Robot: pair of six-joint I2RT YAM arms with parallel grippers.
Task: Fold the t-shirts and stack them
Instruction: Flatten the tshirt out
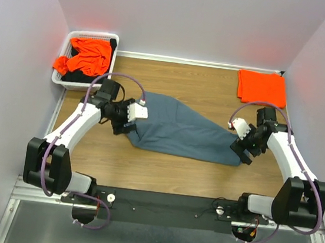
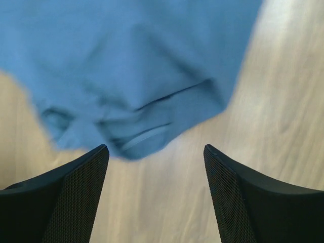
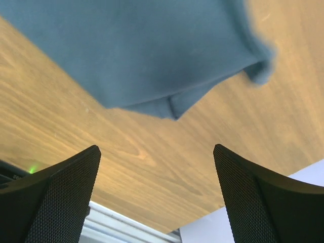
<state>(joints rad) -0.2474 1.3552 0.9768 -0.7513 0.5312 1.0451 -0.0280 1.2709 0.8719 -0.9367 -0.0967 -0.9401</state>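
Blue-grey t-shirt [image 1: 179, 132] lies spread in middle of wood table [image 1: 203, 82], stretching from 9 to 3 o'clock. White basket [image 1: 96, 34] at 10 o'clock, crumpled orange t-shirt [image 1: 87, 56] inside, part hanging over rim. Folded orange t-shirt [image 1: 262, 87] at 2 o'clock corner. Left gripper [image 2: 156, 149] at blue-grey shirt's 9 o'clock end, fingers wide apart, holding nothing. Right gripper [image 3: 157, 149] at 3 o'clock end, fingers wide apart, holding nothing.

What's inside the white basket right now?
A crumpled orange t-shirt fills the basket, spilling over its left rim. Dark cloth peeks beneath; anything deeper is covered.
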